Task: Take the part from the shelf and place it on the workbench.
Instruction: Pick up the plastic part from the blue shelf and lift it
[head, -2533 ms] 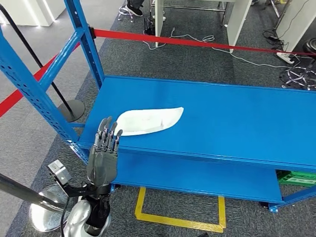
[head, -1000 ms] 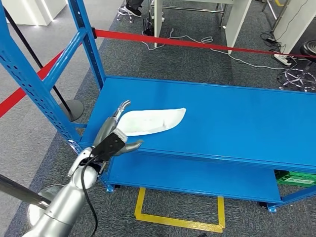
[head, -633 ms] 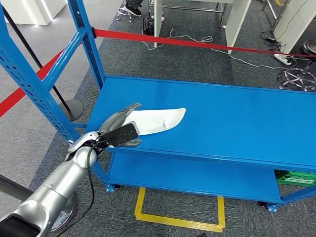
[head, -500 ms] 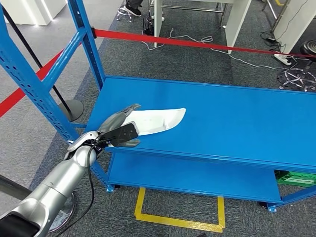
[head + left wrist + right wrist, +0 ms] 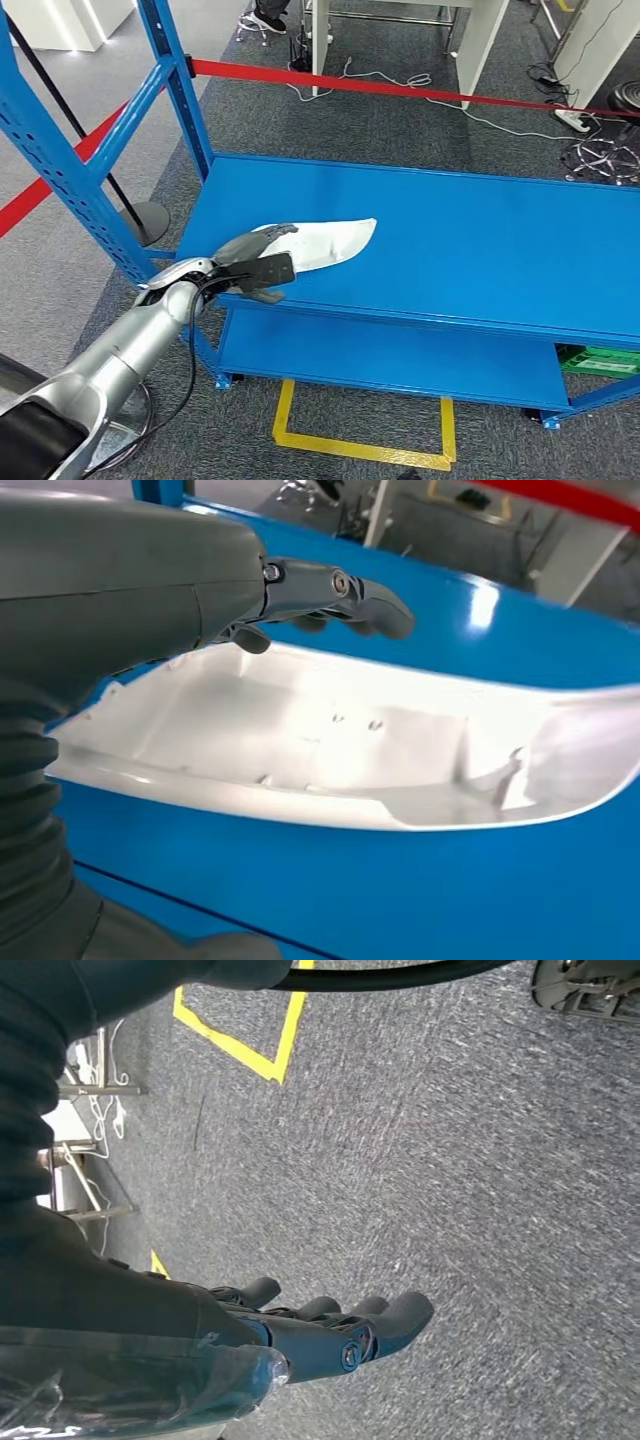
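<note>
Lying on the blue shelf [image 5: 453, 230], white part [image 5: 332, 240], left hand [image 5: 253, 262] spread over its near end

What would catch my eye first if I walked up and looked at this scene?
Probably the long white part, lying flat near the front left of the bright blue shelf. Next, the robot's silver left arm reaching in, its left hand at the part's near end with dark fingers arched over its edge. Behind the shelf, a red barrier tape crosses the grey carpet.
</note>
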Robot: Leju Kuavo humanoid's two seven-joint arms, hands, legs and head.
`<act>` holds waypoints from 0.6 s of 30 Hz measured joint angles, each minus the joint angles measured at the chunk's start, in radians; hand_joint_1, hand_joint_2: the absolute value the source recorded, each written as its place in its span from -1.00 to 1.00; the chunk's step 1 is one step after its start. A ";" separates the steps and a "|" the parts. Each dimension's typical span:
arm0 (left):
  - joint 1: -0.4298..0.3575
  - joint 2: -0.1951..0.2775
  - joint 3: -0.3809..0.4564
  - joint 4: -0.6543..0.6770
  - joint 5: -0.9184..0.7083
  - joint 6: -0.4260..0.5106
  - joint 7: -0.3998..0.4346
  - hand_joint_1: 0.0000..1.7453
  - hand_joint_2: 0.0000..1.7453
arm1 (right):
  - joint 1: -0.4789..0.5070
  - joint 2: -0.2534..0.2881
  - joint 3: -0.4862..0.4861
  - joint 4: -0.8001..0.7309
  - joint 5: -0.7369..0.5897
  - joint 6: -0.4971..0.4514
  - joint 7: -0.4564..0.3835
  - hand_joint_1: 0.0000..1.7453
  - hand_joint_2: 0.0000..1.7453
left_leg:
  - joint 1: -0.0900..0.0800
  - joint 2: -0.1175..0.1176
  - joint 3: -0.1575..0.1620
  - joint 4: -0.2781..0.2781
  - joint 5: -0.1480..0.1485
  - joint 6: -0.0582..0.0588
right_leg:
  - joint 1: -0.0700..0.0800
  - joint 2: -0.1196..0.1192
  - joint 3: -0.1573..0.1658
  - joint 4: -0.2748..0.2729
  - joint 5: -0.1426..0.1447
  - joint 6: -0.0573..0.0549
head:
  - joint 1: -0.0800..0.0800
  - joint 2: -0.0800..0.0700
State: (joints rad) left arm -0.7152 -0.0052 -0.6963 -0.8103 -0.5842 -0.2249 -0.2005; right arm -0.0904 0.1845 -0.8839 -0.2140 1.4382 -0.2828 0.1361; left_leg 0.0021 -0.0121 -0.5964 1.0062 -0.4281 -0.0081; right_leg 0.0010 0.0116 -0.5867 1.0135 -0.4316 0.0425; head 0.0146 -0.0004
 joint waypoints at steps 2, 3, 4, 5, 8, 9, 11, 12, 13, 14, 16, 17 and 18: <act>-0.017 -0.010 -0.016 0.044 -0.009 0.006 0.016 -1.00 1.00 | -0.005 -0.001 0.000 0.000 0.002 0.005 0.005 -1.00 1.00 | 0.000 0.000 0.000 0.000 0.000 0.000 | 0.000 0.000 0.000 0.000 0.000 0.000 | 0.000 0.000; -0.024 -0.013 -0.022 0.067 -0.012 0.009 0.023 -1.00 1.00 | -0.008 -0.001 0.001 0.000 0.002 0.006 0.008 -1.00 1.00 | 0.000 0.000 0.000 0.000 0.000 0.000 | 0.000 0.000 0.000 0.000 0.000 0.000 | 0.000 0.000; -0.031 -0.017 -0.027 0.087 -0.015 0.012 0.028 -1.00 1.00 | -0.010 -0.001 0.001 0.000 0.003 0.007 0.010 -1.00 1.00 | 0.000 0.000 0.000 0.000 0.000 0.000 | 0.000 0.000 0.000 0.000 0.000 0.000 | 0.000 0.000; -0.037 -0.019 -0.032 0.105 -0.017 0.014 0.031 -1.00 1.00 | -0.012 -0.001 0.003 0.000 0.004 0.008 0.011 -1.00 1.00 | 0.000 0.000 0.000 0.000 0.000 0.000 | 0.000 0.000 0.000 0.000 0.000 0.000 | 0.000 0.000; -0.052 -0.024 -0.044 0.150 -0.020 0.017 0.032 -1.00 1.00 | -0.016 -0.002 0.008 0.000 0.007 0.008 0.014 -1.00 1.00 | 0.000 0.000 0.000 0.000 0.000 0.000 | 0.000 0.000 0.000 0.000 0.000 0.000 | 0.000 0.000; -0.058 -0.025 -0.046 0.167 -0.022 0.018 0.032 -1.00 1.00 | -0.016 -0.002 0.010 0.000 0.009 0.009 0.014 -1.00 1.00 | 0.000 0.000 0.000 0.000 0.000 0.000 | 0.000 0.000 0.000 0.001 0.000 0.000 | 0.000 0.000; -0.071 -0.028 -0.050 0.207 -0.030 0.022 0.035 -1.00 1.00 | -0.019 -0.003 0.014 0.000 0.013 0.010 0.016 -1.00 1.00 | 0.000 0.000 0.000 0.000 0.000 0.000 | 0.000 0.001 -0.001 0.001 0.000 0.000 | 0.000 0.000; -0.078 -0.029 -0.052 0.227 -0.036 0.026 0.041 -1.00 1.00 | -0.021 -0.003 0.016 0.000 0.014 0.011 0.017 -1.00 1.00 | 0.000 0.000 0.000 0.000 0.000 0.000 | 0.000 0.001 -0.001 0.001 0.000 0.000 | 0.000 0.000; -0.084 -0.030 -0.055 0.246 -0.045 0.030 0.049 -1.00 1.00 | -0.024 -0.003 0.017 0.000 0.016 0.012 0.018 -1.00 1.00 | 0.000 0.000 0.000 0.000 0.000 0.000 | 0.000 0.001 -0.001 0.001 0.000 0.000 | 0.000 0.000; -0.091 -0.030 -0.059 0.262 -0.053 0.034 0.058 -1.00 1.00 | -0.027 -0.004 0.018 0.000 0.016 0.013 0.018 -1.00 1.00 | 0.000 0.000 0.000 0.000 0.000 0.000 | 0.000 0.001 -0.001 0.001 0.000 0.000 | 0.000 0.000; -0.103 -0.032 -0.066 0.291 -0.065 0.041 0.071 -1.00 1.00 | -0.033 -0.004 0.019 0.000 0.017 0.016 0.018 -1.00 1.00 | 0.000 0.000 0.000 0.000 0.000 -0.001 | 0.000 0.000 -0.001 0.001 0.000 0.000 | 0.000 0.000; -0.108 -0.033 -0.069 0.303 -0.070 0.044 0.077 -1.00 1.00 | -0.035 -0.004 0.019 0.000 0.017 0.017 0.018 -1.00 1.00 | 0.000 0.000 0.000 0.000 0.000 -0.001 | 0.000 0.000 -0.001 0.001 0.000 0.000 | 0.000 0.000; -0.112 -0.034 -0.070 0.314 -0.076 0.049 0.084 -1.00 1.00 | -0.036 -0.004 0.020 0.000 0.017 0.018 0.018 -1.00 1.00 | 0.000 0.000 0.000 0.000 0.001 -0.001 | 0.000 0.000 -0.001 0.001 0.000 0.000 | 0.000 0.000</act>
State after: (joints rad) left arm -0.8276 -0.0396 -0.7668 -0.4966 -0.6599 -0.1758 -0.1164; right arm -0.1266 0.1802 -0.8638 -0.2140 1.4550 -0.2646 0.1545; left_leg 0.0022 -0.0119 -0.5965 1.0062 -0.4275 -0.0090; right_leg 0.0010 0.0119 -0.5873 1.0147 -0.4315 0.0424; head 0.0144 -0.0004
